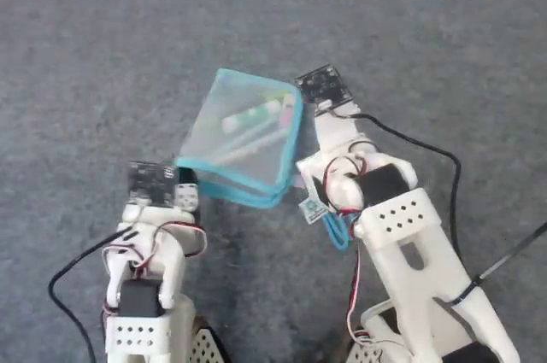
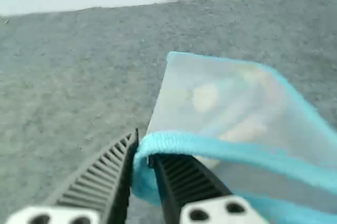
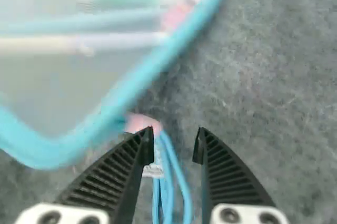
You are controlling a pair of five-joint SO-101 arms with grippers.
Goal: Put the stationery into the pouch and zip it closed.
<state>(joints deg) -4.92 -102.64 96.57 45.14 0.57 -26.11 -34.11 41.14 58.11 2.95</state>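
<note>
A translucent pouch [image 1: 244,137] with blue trim lies on the grey carpet between the two arms. Pens and a pink item show through its wall. My left gripper [image 2: 143,153] is shut on the pouch's blue edge [image 2: 174,145] at its near left corner [image 1: 184,166]. The right arm [image 1: 376,201] bends over the pouch's right side. My right gripper [image 3: 174,134] stands open just off the pouch's blue-trimmed edge [image 3: 131,95]. A blue cord loop [image 3: 171,182] and a small tag [image 3: 152,170] lie between its fingers.
Grey carpet [image 1: 102,64] covers the whole surface, bare around the pouch to the left, behind and far right. The blue cord [image 1: 338,231] and a tag [image 1: 312,207] hang under the right arm. Black cables [image 1: 427,149] trail from both arms.
</note>
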